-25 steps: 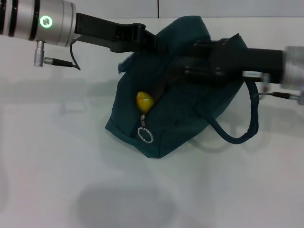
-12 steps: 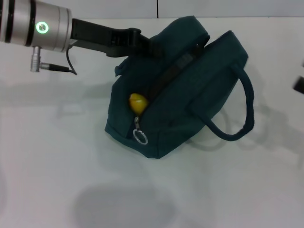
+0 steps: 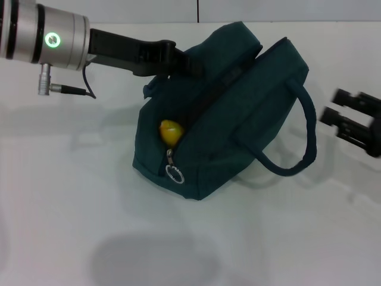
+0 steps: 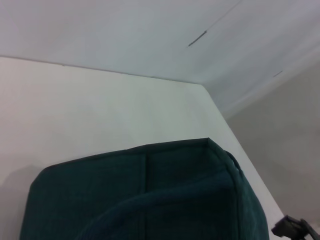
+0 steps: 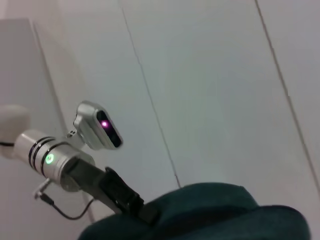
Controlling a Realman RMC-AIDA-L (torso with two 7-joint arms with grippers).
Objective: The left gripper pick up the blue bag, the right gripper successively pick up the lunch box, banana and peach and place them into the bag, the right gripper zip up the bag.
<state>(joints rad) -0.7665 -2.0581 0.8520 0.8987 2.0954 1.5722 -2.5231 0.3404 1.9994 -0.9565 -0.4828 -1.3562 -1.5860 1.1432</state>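
The blue bag (image 3: 238, 125) stands tilted on the white table, its zipper partly open. The yellow peach shows in the gap, just above the silver ring pull (image 3: 175, 174). My left gripper (image 3: 178, 59) is shut on the bag's upper rear edge and holds it up. My right gripper (image 3: 332, 106) is open and empty, off to the right of the bag beside its loop handle (image 3: 300, 152). The lunch box and the banana are hidden. The bag also shows in the left wrist view (image 4: 150, 200) and in the right wrist view (image 5: 210, 215).
The white table (image 3: 71, 196) spreads in front and to the left of the bag. The left arm's silver wrist (image 3: 53, 42) with a green light hangs over the table's far left. A wall stands behind the table.
My right arm has pulled back from over the bag to the right edge of the view. The bag and the peach have shifted slightly left.
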